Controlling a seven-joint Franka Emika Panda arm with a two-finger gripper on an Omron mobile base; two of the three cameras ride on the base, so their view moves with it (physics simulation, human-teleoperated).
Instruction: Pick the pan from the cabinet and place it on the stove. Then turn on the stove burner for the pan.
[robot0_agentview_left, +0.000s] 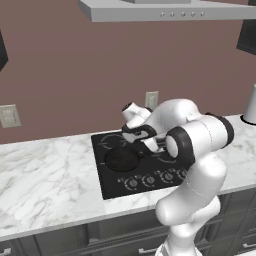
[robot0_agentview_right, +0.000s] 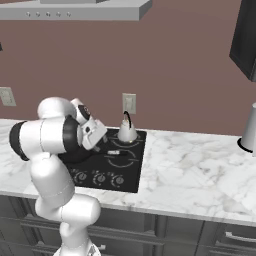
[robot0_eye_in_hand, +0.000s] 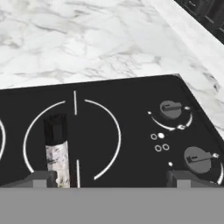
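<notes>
1. Two dark fingertips (robot0_eye_in_hand: 41, 178) are rising at the bottom corners of the hand view, standing wide apart and holding nothing.
2. Between them the stove (robot0_eye_in_hand: 131, 94) is showing a pale burner ring, with a round knob (robot0_eye_in_hand: 170, 109) at center right.
3. Left of center in the left base view, the pan (robot0_agentview_left: 121, 159) is sitting on the stove's near-left burner, seemingly centered, though the arm is hiding its handle.
4. Next, the gripper (robot0_eye_in_hand: 109, 183) should be centering over the knob matching that burner before closing and twisting.
</notes>
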